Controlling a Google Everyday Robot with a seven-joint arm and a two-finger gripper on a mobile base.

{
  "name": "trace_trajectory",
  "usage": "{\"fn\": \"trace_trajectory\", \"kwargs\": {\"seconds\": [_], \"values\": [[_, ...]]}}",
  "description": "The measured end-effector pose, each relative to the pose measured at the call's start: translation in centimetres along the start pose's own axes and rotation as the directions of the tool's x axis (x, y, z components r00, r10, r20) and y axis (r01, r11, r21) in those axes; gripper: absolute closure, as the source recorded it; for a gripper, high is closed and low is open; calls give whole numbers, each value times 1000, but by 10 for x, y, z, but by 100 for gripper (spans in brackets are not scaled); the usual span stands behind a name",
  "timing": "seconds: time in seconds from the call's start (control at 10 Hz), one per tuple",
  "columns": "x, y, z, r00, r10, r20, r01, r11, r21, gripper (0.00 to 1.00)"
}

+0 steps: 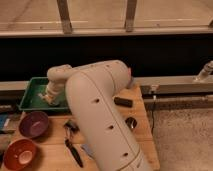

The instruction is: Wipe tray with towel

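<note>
The white arm's gripper (50,96) reaches down into the shallow green plastic tray (30,95) at the left rear of the light wooden table (140,113), over the tray's right half; whether it is open, closed or gripping anything cannot be told, and a pale patch beneath it cannot be identified as the towel. In front of the tray sit a round purple bowl (33,123) and, nearer the table's front edge, a round orange-red bowl (19,154), with a black-handled utensil (75,152) beside them, while a small black rectangular block (123,101) and a small dark round cup (131,122) lie to the arm's right
</note>
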Motion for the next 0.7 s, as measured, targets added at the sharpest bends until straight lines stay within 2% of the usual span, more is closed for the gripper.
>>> {"fn": "trace_trajectory", "kwargs": {"seconds": [0.2,0.4,0.6,0.7], "values": [[16,-12,-7,999,39,-20,-38,999,24,100],[23,-37,-12,997,72,-33,-70,996,47,100],[28,-84,-16,993,114,-29,-111,991,77,100],[28,-99,-14,992,126,-22,-124,989,86,100]]}}
